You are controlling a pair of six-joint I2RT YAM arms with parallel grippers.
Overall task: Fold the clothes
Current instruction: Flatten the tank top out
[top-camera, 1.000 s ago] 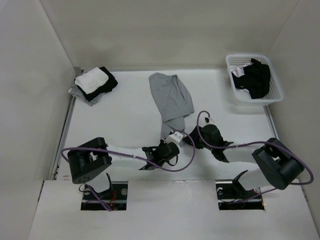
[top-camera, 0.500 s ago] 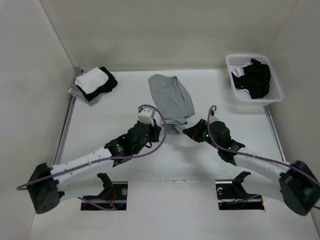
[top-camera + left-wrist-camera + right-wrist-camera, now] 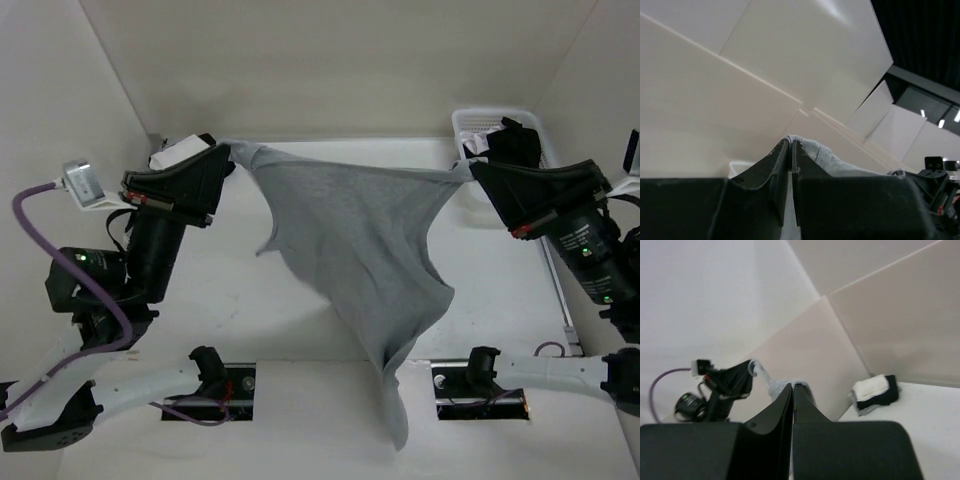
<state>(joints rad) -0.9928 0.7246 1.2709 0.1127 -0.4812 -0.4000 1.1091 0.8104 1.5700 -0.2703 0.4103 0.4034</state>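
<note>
left gripper (image 3: 226, 151): pinches tank top (image 3: 370, 230) | right gripper (image 3: 470, 172): pinches it too | top stretches sideways between both, hanging toward table's (image 3: 230, 300) near edge

The light heather-grey tank top (image 3: 370, 230) hung spread in the air. Its upper edge was pulled taut in a nearly straight line between the left gripper (image 3: 228, 150) and the right gripper (image 3: 470, 172), each pinched onto one end. Below, the soft knit draped in loose folds, narrowing to a dangling tail toward the arms' bases.
</note>
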